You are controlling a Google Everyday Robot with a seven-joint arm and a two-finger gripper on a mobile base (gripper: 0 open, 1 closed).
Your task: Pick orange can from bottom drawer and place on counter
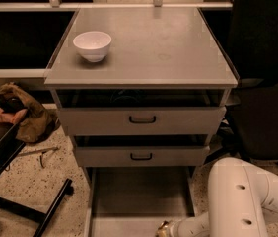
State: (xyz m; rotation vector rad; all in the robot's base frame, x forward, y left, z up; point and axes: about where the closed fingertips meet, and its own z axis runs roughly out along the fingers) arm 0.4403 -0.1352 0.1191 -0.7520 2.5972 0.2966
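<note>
Worktop (149, 53) holds only white bowl (92, 44); pick step in hand.
Hand (171, 229) at bottom drawer (139, 191) front, orange can not made out; grip can't tell. Next: lift out.

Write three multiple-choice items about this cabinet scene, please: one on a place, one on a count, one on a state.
1. Where does the small white round bowl stand?
A. on the floor
B. on the left part of the flat grey counter
C. on the black chair

2. How many grey drawer fronts with black handles show?
A. one
B. two
C. four

3. The long shallow grey bottom drawer is:
A. pulled out
B. shut
C. lying on the counter

Key:
1 B, the bowl rests on the counter's left side.
2 B, the upper front and the lower front.
3 A, its floor lies open to view, with the robot's hand at its front end, by the picture's lower edge.
</note>
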